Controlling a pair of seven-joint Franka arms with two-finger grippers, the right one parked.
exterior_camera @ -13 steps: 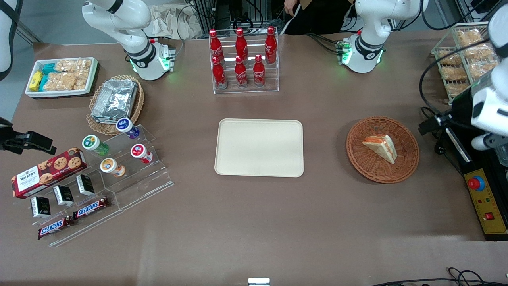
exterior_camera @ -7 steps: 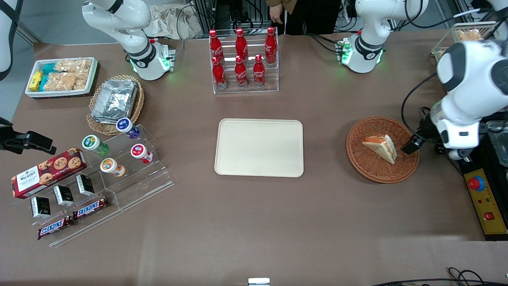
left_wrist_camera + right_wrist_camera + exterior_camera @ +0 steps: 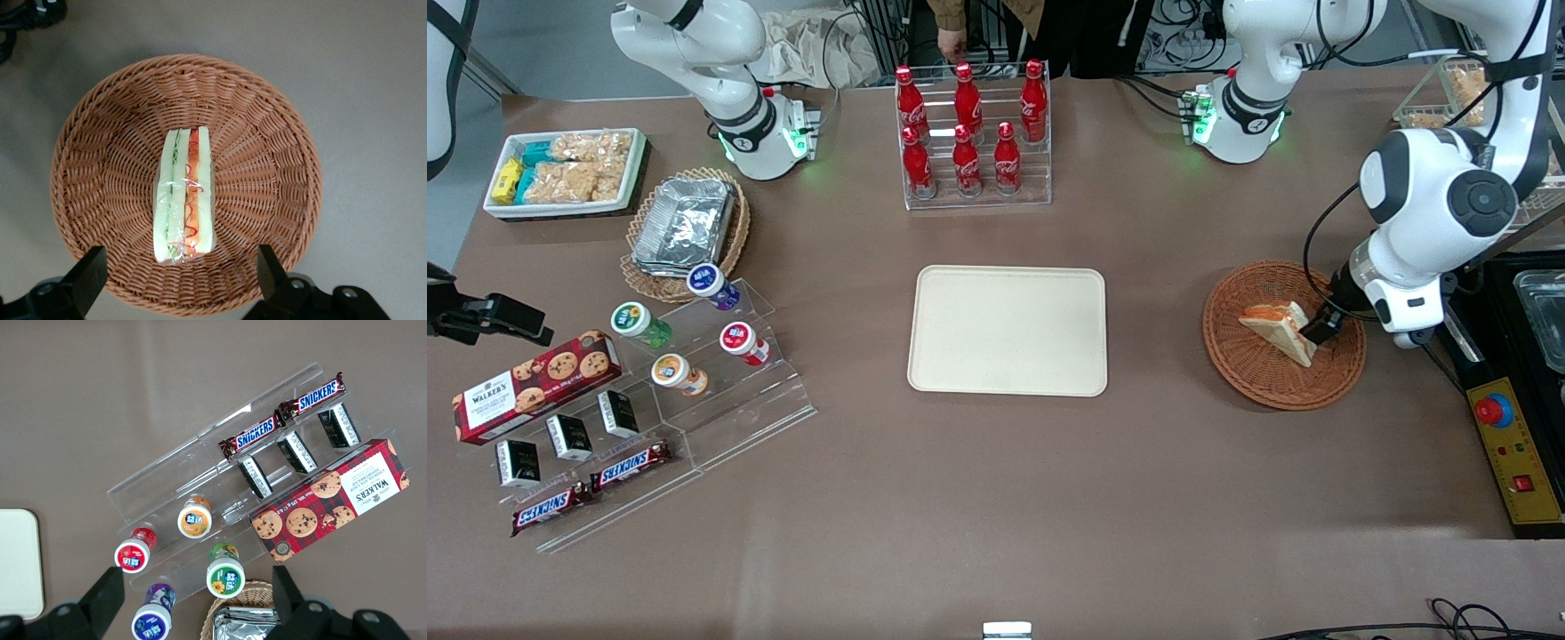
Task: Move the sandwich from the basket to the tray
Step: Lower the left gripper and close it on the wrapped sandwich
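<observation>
Reddish-brown wicker marks the basket (image 3: 1284,334), and the sandwich (image 3: 1279,331) lies in its middle, wrapped in clear film, filling edge up in the wrist view. We judge the task to be at its first stage — nothing has been lifted, and the cream tray (image 3: 1008,330) holds nothing.

The hand (image 3: 181,283) hangs above the basket with its fingers (image 3: 87,277) spread wide, one to each side of the sandwich, gripping nothing. In the wrist view the fingers show over the basket's woven wall and rim. How high they stand above it we cannot tell.

Remaining steps, as we judge them: lower, close on the bread faces, lift clear of the rim, carry to the tray, release.

Edges and room:
- The basket wall slopes up around the sandwich, so the lift should clear the rim before any sideways travel.
- Between basket and tray we see only bare brown worktop (image 3: 1156,356) — an open path.
- The rack of red bottles (image 3: 969,133) stands farther from the front camera than the tray, well apart from that path.
- The tray's rim is low.
</observation>
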